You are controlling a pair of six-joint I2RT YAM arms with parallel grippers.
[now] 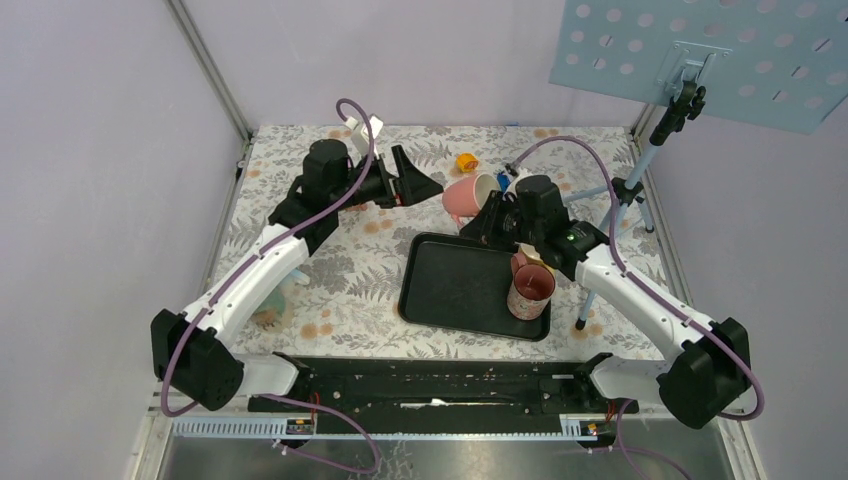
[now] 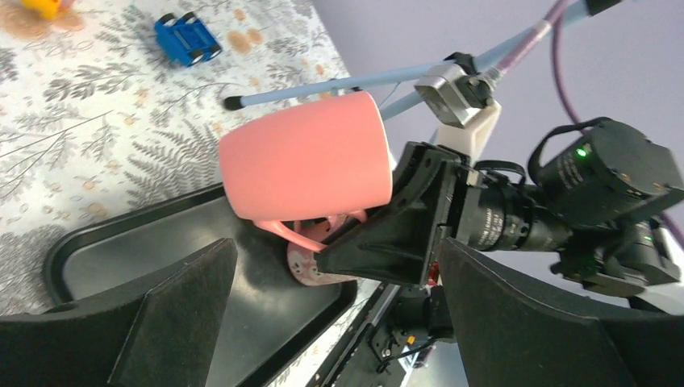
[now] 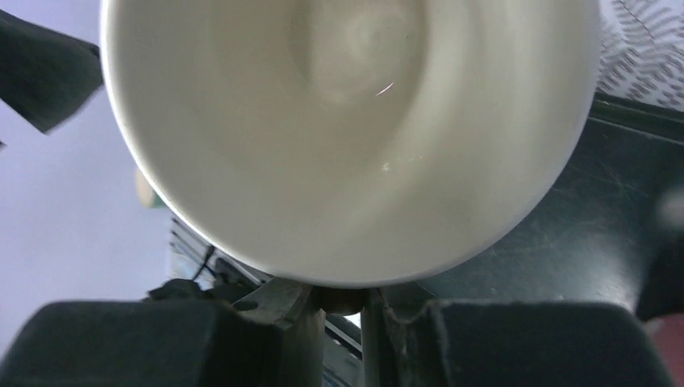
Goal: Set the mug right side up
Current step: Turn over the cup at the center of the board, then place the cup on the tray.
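Occlusion: pink mug (image 3: 347,121) fills the right wrist view, so the grip at its handle is barely visible.
Right gripper (image 1: 495,215): clamped on the handle; mug on its side in the air over black tray (image 1: 450,290).
Left gripper (image 1: 418,178): wide open, empty, near mug base.
Room: floral mug (image 1: 530,290) upright at the tray's right edge.

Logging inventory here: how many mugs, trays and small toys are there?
Mugs: 2, the plain pink ceramic mug and the speckled pink mug
Trays: 1, the black rectangular tray
Small toys: 2, the blue toy car and the small yellow toy
Total: 5
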